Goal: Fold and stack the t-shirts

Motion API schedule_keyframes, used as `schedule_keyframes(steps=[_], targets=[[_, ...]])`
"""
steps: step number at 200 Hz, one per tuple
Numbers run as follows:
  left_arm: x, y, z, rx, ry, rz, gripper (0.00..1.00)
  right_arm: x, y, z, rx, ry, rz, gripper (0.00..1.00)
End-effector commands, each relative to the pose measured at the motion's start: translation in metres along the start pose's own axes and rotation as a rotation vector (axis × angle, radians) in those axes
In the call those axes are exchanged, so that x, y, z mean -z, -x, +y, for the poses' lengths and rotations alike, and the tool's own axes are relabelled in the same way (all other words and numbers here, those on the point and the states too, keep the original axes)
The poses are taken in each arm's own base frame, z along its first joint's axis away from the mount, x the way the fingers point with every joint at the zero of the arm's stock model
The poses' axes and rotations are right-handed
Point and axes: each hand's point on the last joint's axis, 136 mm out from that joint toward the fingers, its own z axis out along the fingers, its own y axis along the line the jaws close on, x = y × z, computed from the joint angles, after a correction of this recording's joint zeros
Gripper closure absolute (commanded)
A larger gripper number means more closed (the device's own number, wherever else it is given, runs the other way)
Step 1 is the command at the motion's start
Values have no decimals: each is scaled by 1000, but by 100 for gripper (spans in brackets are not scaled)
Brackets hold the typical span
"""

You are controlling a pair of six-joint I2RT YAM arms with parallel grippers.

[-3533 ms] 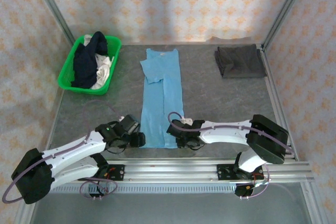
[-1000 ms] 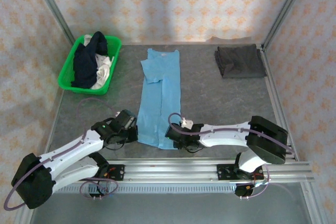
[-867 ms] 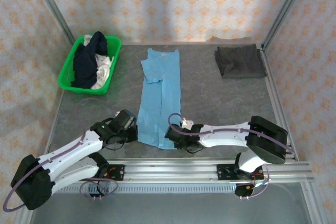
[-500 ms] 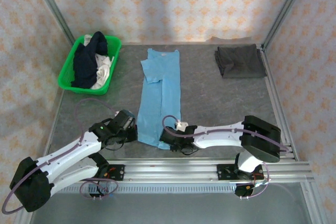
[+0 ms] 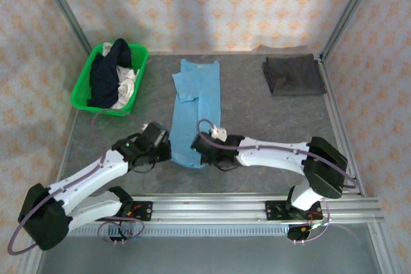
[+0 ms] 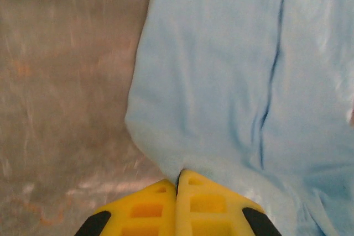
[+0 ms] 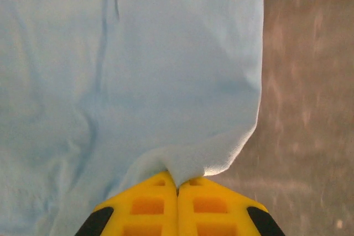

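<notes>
Left end effector (image 6: 177, 174) and right end effector (image 7: 177, 179) are each pinching closed on a near hem corner of the light blue t-shirt (image 5: 196, 104), which is lying lengthwise mid-way across the surface (image 5: 270, 133). Hem is now sitting farther toward 12 o'clock than half a second back, so the bottom-to-collar fold is likely starting. Folded dark grey t-shirt (image 5: 293, 75) is waiting at 2 o'clock. Green basket (image 5: 80, 91) is holding navy and white t-shirts (image 5: 106, 72) at 10 o'clock.

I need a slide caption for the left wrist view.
Left hand shut on a corner of the light blue t-shirt, table beside it.
</notes>
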Motion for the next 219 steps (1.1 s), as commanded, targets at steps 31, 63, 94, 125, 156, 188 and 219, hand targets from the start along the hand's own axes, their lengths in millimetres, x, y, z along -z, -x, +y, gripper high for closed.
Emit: schedule_keyframes(steps=[31, 63, 94, 125, 156, 188, 219], targets=[[-21, 96, -25, -11, 72, -69, 100, 1, 101, -10, 23, -22, -125, 100], [-48, 131, -32, 9, 90, -41, 100, -22, 138, -14, 0, -13, -90, 100], [-72, 157, -32, 21, 115, -15, 100, -46, 162, -22, -22, -18, -57, 100], [-95, 175, -36, 0, 124, 38, 100, -68, 181, -31, -52, -19, -27, 100], [-117, 185, -31, 19, 130, 81, 100, -93, 192, -33, -56, -9, 23, 98], [-125, 194, -25, 34, 131, 95, 100, -105, 204, -39, -73, -11, 28, 98], [-138, 199, -25, 32, 121, 130, 100, -115, 217, -41, -86, 7, 35, 95]])
